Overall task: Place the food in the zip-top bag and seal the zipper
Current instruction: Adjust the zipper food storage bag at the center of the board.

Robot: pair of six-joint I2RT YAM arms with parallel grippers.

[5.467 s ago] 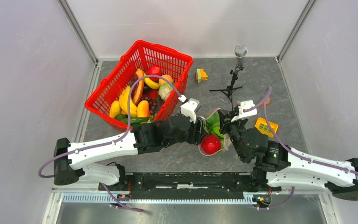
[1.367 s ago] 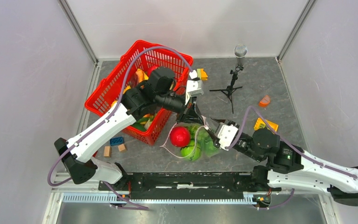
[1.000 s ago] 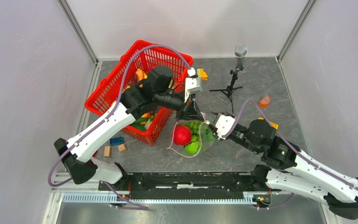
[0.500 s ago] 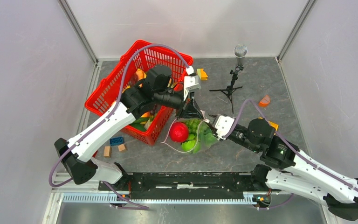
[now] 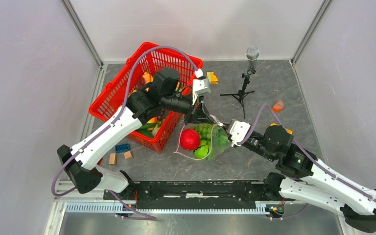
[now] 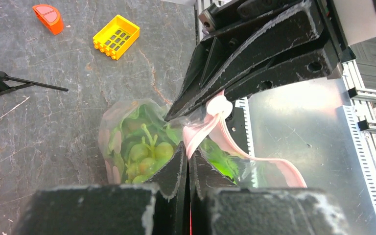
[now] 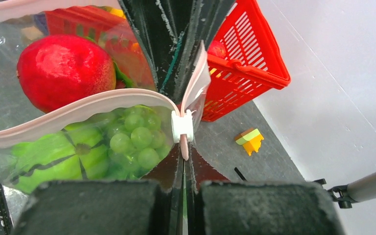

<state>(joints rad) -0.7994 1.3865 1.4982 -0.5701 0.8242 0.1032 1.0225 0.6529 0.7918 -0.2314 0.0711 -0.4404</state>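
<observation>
Food (image 5: 189, 139) is loaded in the zip-top bag (image 5: 206, 146). I have left gripper (image 5: 203, 116) and right gripper (image 5: 225, 131) both pinching the zipper (image 7: 78, 105). Beyond them the mouth gapes, so sealing is outstanding.

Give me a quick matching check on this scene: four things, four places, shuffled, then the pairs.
1 red fruit
2 zipper
3 yellow brick
4 basket

A on the bare table
B inside the bag
C pinched by left tool and right tool
D under the left arm

Pairs: 1-B, 2-C, 3-A, 4-D.
</observation>
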